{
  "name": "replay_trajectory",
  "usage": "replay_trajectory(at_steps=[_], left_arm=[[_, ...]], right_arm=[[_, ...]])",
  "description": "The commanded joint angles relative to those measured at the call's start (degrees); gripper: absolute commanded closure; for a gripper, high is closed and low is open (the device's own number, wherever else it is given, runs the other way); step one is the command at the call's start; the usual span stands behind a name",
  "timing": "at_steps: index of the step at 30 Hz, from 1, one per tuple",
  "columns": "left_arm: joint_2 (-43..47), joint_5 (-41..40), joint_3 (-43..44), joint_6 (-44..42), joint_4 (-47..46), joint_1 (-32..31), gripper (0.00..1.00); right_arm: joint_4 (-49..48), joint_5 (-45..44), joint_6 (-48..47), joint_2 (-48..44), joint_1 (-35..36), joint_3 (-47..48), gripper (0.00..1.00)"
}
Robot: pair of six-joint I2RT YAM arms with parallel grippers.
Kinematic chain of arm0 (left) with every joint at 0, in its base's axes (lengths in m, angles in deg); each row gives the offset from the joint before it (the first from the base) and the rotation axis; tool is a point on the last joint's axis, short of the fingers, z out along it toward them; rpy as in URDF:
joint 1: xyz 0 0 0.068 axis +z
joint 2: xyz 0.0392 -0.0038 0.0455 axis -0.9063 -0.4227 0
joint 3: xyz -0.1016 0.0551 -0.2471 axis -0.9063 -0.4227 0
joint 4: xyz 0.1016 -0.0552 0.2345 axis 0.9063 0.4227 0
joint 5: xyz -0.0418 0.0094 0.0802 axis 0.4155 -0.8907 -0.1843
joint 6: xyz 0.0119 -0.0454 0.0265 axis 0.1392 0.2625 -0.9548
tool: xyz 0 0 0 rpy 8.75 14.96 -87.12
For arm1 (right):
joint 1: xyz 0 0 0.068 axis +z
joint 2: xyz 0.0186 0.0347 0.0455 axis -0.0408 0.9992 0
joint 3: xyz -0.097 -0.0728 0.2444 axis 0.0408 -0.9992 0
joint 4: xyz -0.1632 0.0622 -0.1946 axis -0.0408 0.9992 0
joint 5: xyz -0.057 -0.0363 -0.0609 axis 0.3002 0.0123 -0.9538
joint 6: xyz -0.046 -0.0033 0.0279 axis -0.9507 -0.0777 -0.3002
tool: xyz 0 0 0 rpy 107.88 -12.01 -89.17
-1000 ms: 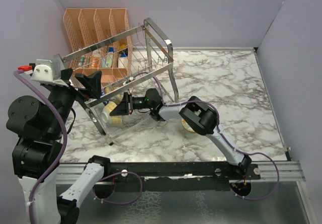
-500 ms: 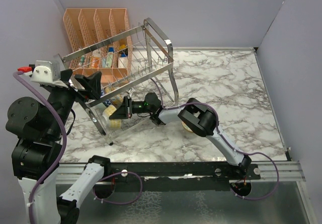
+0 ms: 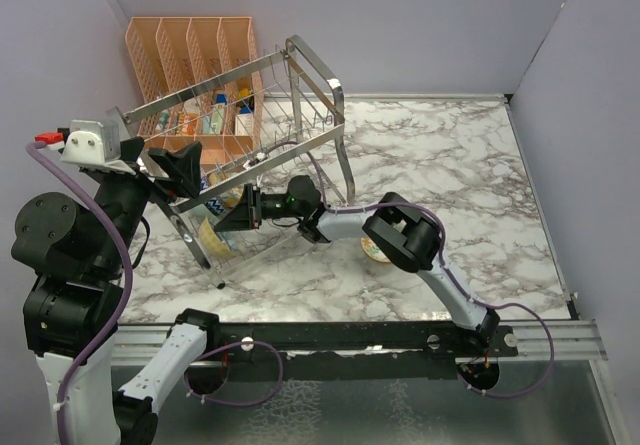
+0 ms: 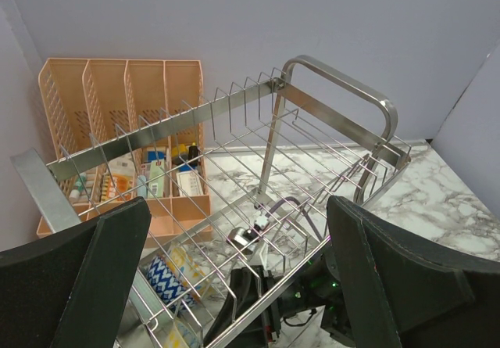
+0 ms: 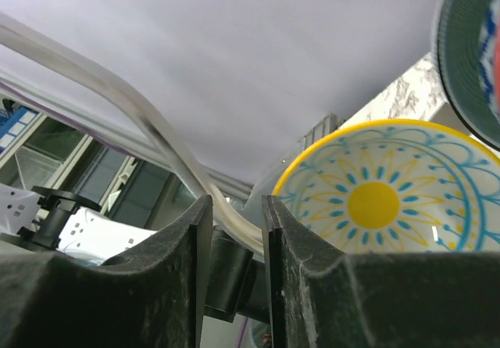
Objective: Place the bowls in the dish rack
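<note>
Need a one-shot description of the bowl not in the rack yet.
Start at the chrome rack on the marble table, then follow the right arm back to its elbow. A small round bowl sits on the marble there, half hidden under the arm. It alone lies outside the rack's wires.

The dish rack is shiny chrome, all silver wire and tube. Behind it, the mesh organiser is peach-orange. One bowl is cream inside with a bright yellow rim. It has a yellow disc at its centre, with pale yellow rays and blue scallops spreading out from it. A second bowl shows a dark teal ribbed edge and a streak of orange-red. The table is white marble veined in grey, and the walls are pale lavender. The left arm is black and pale grey, with a purple cable looping along it.
</note>
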Motion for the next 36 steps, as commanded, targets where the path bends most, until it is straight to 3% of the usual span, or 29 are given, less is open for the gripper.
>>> replay_trajectory(at_steps=[1, 10, 15, 21, 26, 29, 32, 36], left_arm=[[-0.1, -0.5, 0.6, -0.2, -0.5, -0.4, 0.01], [-0.4, -0.9, 0.8, -0.5, -0.3, -0.4, 0.01], [-0.5, -1.3, 0.4, -0.6, -0.3, -0.4, 0.01], [-0.6, -0.9, 0.0, -0.5, -0.4, -0.4, 0.01], [-0.3, -0.2, -0.7, -0.1, -0.9, -0.4, 0.01], [-0.1, 0.5, -1.0, 0.2, -1.0, -0.4, 0.01], [0.4, 0.6, -1.7, 0.5, -1.4, -0.4, 0.01], [0.7, 0.7, -2.3, 0.7, -1.4, -0.4, 0.01]], right_arm=[[-1.9, 1.5, -1.6, -4.2, 0.4, -0.9, 0.68], [-3.5, 1.2, -2.3, -12.0, 0.5, -9.7, 0.67], [-3.9, 3.1, -3.4, -19.0, 1.7, -19.6, 0.67], [3.4, 4.1, -9.1, -30.1, 4.5, -35.0, 0.67], [19.5, -0.6, -16.4, -43.2, 5.5, -49.5, 0.67], [35.7, -8.6, -21.8, -54.3, 5.5, -55.7, 0.67], [54.5, -20.3, -27.6, -66.0, 5.5, -56.6, 0.64], [76.2, -36.9, -31.6, -76.5, 5.5, -50.2, 0.61]])
